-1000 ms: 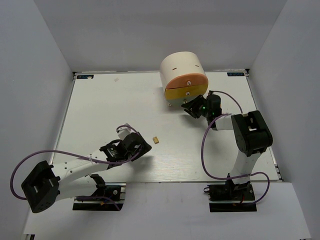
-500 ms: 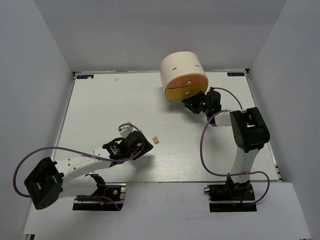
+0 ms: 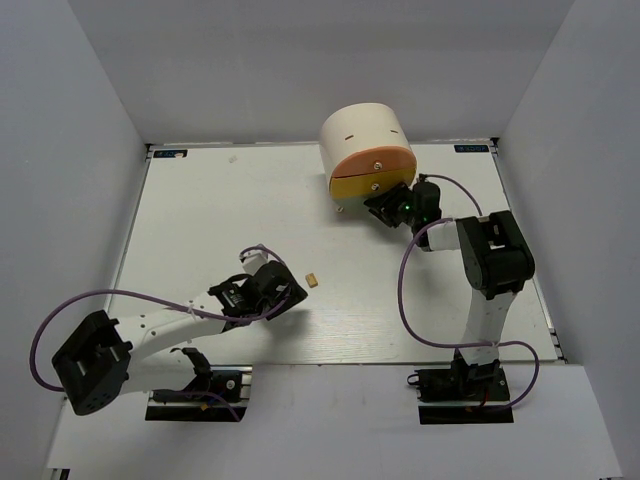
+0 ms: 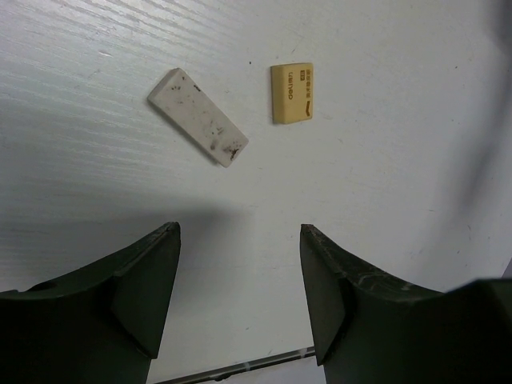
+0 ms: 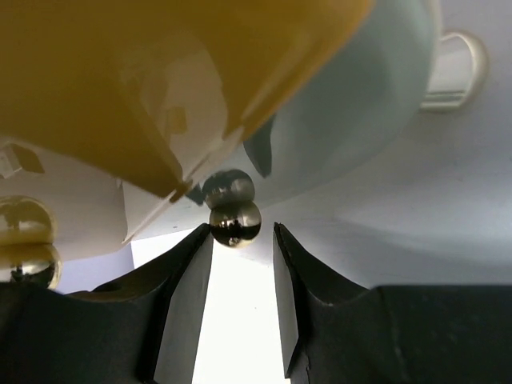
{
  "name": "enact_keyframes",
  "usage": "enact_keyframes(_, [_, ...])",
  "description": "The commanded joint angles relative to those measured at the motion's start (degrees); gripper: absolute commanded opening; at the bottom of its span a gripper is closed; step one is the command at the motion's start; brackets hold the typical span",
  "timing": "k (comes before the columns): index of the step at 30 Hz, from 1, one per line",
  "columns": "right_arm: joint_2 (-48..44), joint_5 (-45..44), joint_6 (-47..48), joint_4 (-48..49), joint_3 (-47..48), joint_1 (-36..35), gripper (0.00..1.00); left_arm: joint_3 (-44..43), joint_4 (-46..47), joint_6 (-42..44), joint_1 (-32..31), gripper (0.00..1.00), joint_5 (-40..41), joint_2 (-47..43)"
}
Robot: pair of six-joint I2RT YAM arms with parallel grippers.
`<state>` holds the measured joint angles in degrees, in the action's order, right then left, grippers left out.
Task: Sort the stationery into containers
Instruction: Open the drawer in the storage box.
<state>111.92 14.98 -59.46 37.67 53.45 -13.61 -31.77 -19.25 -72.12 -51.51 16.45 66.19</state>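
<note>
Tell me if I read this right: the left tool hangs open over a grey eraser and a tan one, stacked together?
Not stacked. In the left wrist view the grey eraser and the tan eraser lie apart on the table, bare surface between them. The left tool does hang open over them.

Left arm (image 3: 165,322): is being extended low from its base at the near-left corner, along the near edge toward its middle, with the wrist being angled downward.
Left gripper (image 3: 288,297): is being held just above the surface, pointing toward the right edge. Its dark fingers (image 4: 152,280) are being held wide apart, with nothing being gripped between them.
Right arm (image 3: 492,262): is being raised from its base at the near-right corner. The elbow is being folded beside the right edge, and the forearm is being pointed leftward near the far edge.
Right gripper (image 3: 380,207): is being held low, with the jaws being set only a narrow gap apart.
</note>
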Motion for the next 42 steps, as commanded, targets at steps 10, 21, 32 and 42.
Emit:
enact_keyframes(10, [2.3,-0.5,2.5,3.5,3.2,0.8,0.35,-2.9,0.8,1.1,-0.3,0.71,-0.2,1.2])
enact_keyframes(21, [0.3,1.2,3.2,4.9,-0.9,0.9,0.15,-2.9,1.3,1.6,-0.3,0.71,-0.7,1.7])
enact_keyframes(32, [-8.1,4.4,3.0,6.7,-12.7,0.7,0.12,-2.9,2.9,2.2,-0.3,0.71,-0.7,2.3])
enact_keyframes(42, [-10.1,4.4,3.4,6.7,-14.6,0.7,0.54,-2.9,3.5,2.2,0.3,0.71,-0.7,2.3])
